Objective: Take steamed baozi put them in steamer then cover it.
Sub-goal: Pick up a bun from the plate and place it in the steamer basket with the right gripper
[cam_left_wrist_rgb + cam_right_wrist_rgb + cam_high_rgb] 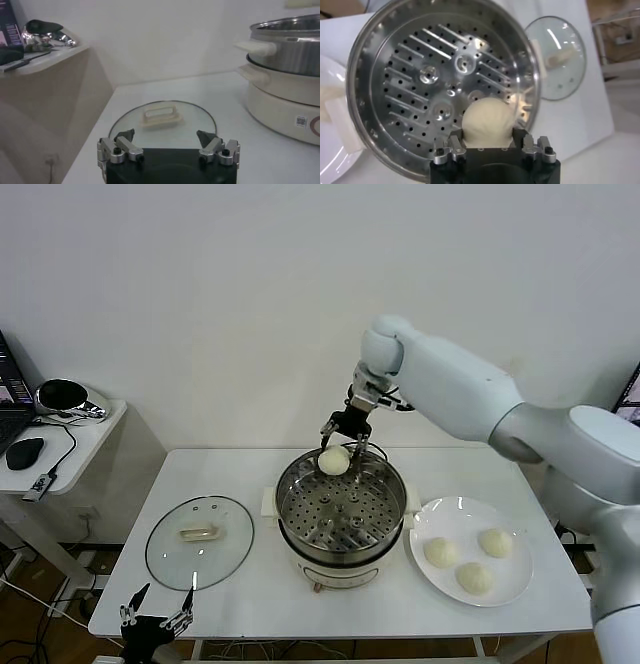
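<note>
A: Holding a baozi [333, 461] — right gripper [343, 444] is clamped on it, above the far rim of the steamer [300, 529]. Basket inside has no buns.

B: Other buns?

A: Three baozi [468, 560] sit on the white plate [424, 529], just right of the steamer.

B: Cover?

A: Glass cover [170, 559] lies flat on the table [500, 469], left of the steamer, handle up.

B: Left gripper?

A: Left gripper [167, 147] is spread wide, holding nothing, low at the table's near-left edge beside the cover.

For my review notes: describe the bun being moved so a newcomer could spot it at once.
Find the steel steamer at the table's centre. Over its far rim, the right tool grips one baozi. It is the only bun held aloft; the other three lie on the white plate.
</note>
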`<state>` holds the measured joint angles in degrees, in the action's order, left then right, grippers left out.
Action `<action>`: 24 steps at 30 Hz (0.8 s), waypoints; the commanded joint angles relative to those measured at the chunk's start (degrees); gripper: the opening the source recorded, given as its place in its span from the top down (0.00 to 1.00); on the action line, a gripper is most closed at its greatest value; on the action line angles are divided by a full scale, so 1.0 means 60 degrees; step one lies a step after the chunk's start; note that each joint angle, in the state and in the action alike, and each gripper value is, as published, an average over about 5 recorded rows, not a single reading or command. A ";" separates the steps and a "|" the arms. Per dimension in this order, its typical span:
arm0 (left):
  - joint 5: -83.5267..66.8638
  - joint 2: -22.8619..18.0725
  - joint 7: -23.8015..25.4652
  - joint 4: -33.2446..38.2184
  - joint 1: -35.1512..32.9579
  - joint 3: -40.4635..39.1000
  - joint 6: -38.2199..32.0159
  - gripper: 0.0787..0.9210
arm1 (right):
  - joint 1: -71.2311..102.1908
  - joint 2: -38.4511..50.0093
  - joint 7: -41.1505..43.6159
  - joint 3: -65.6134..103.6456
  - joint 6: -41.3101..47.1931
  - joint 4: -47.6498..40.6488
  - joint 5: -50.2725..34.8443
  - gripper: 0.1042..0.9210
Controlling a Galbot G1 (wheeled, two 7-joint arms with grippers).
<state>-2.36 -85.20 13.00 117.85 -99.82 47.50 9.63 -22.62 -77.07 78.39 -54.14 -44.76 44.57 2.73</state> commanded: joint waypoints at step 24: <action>0.0059 -0.0044 0.0022 -0.0304 0.0146 -0.0033 -0.0046 0.12 | 0.0828 -0.1173 -0.0811 0.0735 -0.0469 -0.2120 0.1839 0.34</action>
<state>-2.20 -85.41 12.93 116.01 -98.97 47.37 9.30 -18.16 -82.96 74.96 -50.10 -47.19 34.80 12.92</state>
